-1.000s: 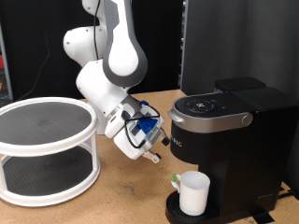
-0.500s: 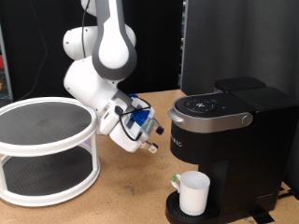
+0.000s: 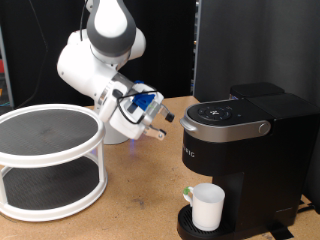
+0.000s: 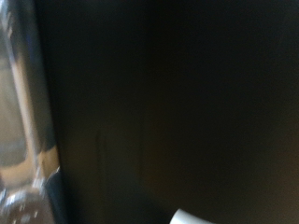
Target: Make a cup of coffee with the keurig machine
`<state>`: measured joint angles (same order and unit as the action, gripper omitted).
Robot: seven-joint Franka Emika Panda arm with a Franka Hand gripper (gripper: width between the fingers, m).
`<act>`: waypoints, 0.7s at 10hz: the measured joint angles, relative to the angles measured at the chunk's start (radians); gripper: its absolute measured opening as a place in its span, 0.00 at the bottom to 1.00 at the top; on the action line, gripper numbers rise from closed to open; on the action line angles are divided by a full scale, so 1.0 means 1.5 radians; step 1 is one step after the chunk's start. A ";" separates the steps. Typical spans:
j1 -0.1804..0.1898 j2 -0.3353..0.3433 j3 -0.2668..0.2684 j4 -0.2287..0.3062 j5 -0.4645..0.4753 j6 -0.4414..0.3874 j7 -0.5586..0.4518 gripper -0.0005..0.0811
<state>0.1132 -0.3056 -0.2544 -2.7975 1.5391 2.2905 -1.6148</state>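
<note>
The keurig machine [image 3: 245, 150] stands at the exterior view's right, black, with its lid down and a silver-grey band around the top. The white cup [image 3: 207, 207] stands on its drip tray under the spout. My gripper [image 3: 163, 126] hangs in the air just left of the machine's top and points at it. Nothing shows between its fingers. The wrist view is almost all dark, filled by the machine's black side [image 4: 168, 103]. A small white edge [image 4: 187, 217] shows at the frame's border, perhaps the cup.
A white round two-tier rack [image 3: 50, 160] with dark mesh shelves stands at the exterior view's left on the wooden table [image 3: 140, 205]. A black panel [image 3: 250, 40] rises behind the machine.
The arm has swung up and towards the exterior view's left. The gripper has risen from near the machine's middle to the height of its top. The cup has not moved.
</note>
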 joint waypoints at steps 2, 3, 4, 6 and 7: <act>-0.004 -0.049 0.000 0.005 -0.018 0.000 0.049 0.99; -0.007 -0.074 0.000 0.008 -0.033 0.000 0.074 0.99; -0.011 -0.097 -0.001 0.011 -0.048 -0.005 0.101 0.99; -0.023 -0.144 -0.005 0.018 -0.086 -0.027 0.159 0.99; -0.030 -0.166 -0.007 0.022 -0.106 -0.039 0.190 0.99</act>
<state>0.0682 -0.5541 -0.2648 -2.7650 1.3795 2.2322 -1.3299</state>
